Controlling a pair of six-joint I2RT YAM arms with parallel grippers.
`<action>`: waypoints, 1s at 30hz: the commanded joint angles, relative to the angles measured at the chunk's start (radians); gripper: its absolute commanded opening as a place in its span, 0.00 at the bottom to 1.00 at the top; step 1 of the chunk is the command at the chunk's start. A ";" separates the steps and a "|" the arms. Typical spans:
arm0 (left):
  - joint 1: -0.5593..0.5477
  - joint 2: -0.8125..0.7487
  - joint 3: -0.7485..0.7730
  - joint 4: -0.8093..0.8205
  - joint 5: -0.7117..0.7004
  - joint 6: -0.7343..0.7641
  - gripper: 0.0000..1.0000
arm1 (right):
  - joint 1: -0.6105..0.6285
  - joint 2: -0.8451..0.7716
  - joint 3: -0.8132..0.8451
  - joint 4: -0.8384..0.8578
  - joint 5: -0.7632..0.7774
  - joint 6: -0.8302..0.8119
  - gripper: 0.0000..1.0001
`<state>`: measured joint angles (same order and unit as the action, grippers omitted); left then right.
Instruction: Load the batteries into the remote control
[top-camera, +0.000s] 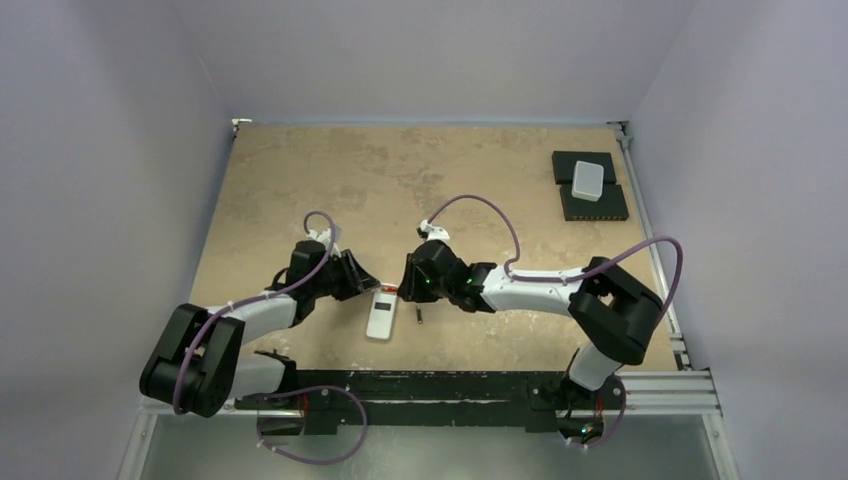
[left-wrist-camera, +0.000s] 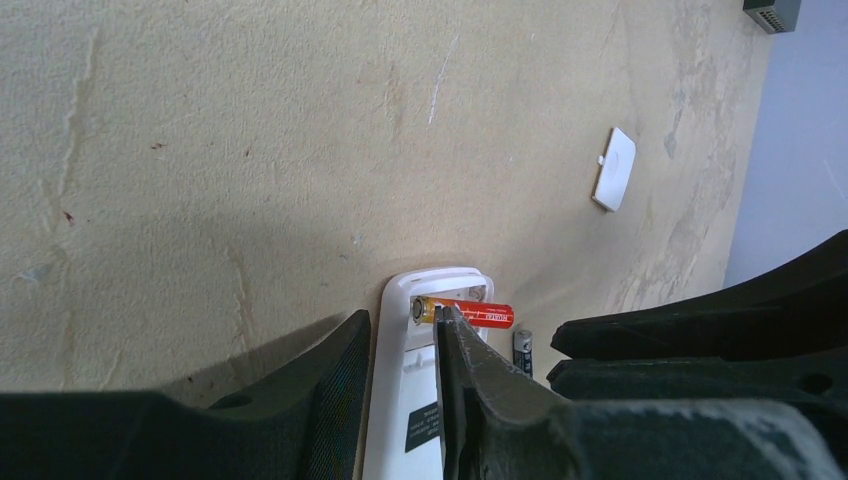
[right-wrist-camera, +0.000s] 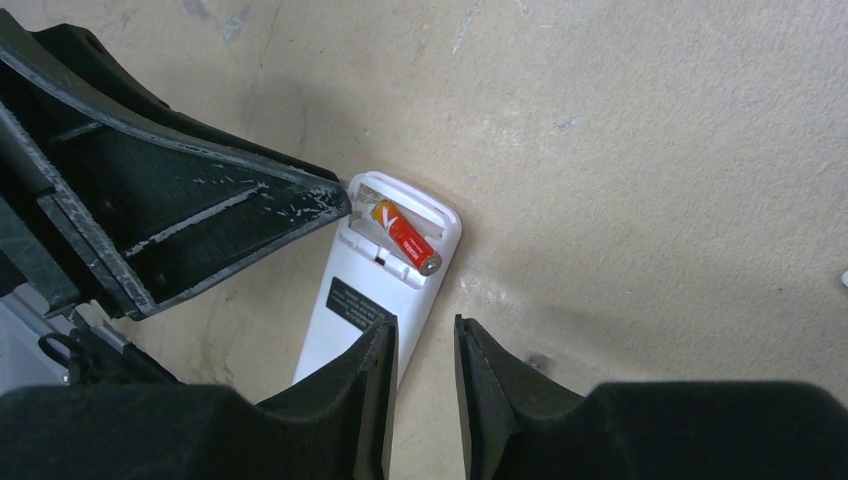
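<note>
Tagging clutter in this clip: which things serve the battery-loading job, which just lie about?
Job: remote control, red battery across its open bay, loose battery beside it, small white cover (probably its lid).
Lying about: white box, black pads under it.

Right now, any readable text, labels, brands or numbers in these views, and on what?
No text here can be read out.
Red battery in the open bay of the remote control: white print along its body, too small to read; the right wrist view shows only a white angled mark on it.
Loose battery beside the remote: light print, blurred.
Dark label on the remote's back: white lines of print, too small to read.
</note>
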<state>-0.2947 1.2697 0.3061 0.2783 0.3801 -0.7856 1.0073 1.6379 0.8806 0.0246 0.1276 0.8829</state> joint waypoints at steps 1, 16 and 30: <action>0.006 0.009 -0.007 0.070 0.027 -0.001 0.29 | -0.003 0.002 0.054 0.036 0.014 0.022 0.35; 0.006 0.014 -0.014 0.084 0.039 -0.004 0.22 | -0.003 0.048 0.094 0.020 0.046 0.037 0.33; 0.006 0.008 -0.021 0.085 0.041 -0.005 0.20 | -0.004 0.072 0.115 0.011 0.066 0.045 0.30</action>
<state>-0.2947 1.2793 0.2962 0.3248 0.4088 -0.7929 1.0073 1.7023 0.9531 0.0273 0.1566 0.9073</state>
